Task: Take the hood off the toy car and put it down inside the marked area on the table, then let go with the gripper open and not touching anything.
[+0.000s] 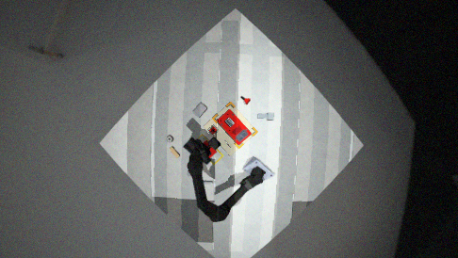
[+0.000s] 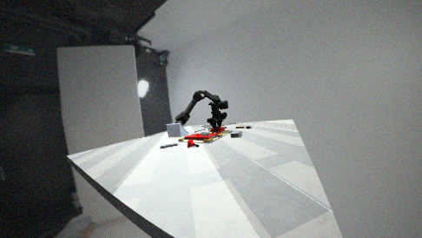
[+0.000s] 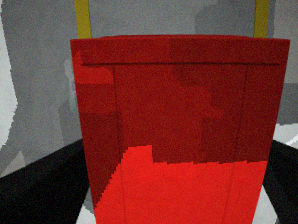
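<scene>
The gripper [image 1: 210, 150] [image 2: 216, 128] [image 3: 175, 167] is shut on the red hood [image 3: 175, 100] [image 2: 222, 129], with one black finger at each side of it. In the exterior view the hood is low, close to the table top; whether it touches cannot be told. The marked area's yellow outline [image 1: 219, 160] [image 3: 83, 19] shows beside the hood, and two of its lines run out from under the hood's far edge in the wrist view. The arm hides part of the outline. The toy car [image 1: 236, 127] [image 2: 199, 136], red on a beige base with orange corners, is beside the gripper.
A red cone-shaped piece [image 1: 246, 100] [image 2: 190, 143] and pale grey blocks [image 1: 269, 116] are beyond the car. A grey box [image 1: 200, 109], a small ring [image 1: 170, 138] and a tan block [image 1: 174, 152] are on the left. A pale bracket [image 1: 265, 169] [image 2: 174, 129] stands by the arm's base.
</scene>
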`<state>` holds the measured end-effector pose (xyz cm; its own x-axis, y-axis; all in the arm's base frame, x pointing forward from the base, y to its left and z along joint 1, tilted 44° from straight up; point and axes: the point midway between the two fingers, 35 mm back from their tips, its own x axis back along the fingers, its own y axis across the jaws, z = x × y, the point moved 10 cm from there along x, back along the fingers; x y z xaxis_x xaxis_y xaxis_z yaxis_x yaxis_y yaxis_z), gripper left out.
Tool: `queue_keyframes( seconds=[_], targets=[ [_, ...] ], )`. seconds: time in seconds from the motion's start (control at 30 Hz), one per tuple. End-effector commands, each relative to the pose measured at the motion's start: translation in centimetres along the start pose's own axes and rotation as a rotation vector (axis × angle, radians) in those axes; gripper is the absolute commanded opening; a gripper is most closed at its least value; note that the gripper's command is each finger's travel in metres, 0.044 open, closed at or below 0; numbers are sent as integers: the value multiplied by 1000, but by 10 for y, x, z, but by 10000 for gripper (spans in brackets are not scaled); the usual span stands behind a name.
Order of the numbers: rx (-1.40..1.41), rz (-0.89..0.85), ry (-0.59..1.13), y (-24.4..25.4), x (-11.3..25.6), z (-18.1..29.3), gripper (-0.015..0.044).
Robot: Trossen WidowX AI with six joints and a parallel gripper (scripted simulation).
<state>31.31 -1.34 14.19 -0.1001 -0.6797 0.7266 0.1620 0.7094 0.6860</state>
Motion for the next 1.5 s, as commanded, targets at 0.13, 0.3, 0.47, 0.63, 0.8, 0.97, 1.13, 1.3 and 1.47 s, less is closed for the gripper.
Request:
queue_keyframes(
  seconds=[0.13,0.3,0.47,0.63,0.8,0.97,1.13,1.3,1.47],
  targets=[
    [-11,-3,5,-1,-6,2,0],
    [-11,-4,5,-1,-8,2,0],
    [0,0,1,0,-6,0,79],
    [0,0,1,0,-6,0,210],
    [0,0,1,0,-6,0,341],
    [0,0,1,0,-4,0,440],
    [-1,0,4,-1,23,-3,440],
    [-1,-6,8,-2,65,-2,440],
    [-2,-7,8,-2,66,-1,440]
  ],
)
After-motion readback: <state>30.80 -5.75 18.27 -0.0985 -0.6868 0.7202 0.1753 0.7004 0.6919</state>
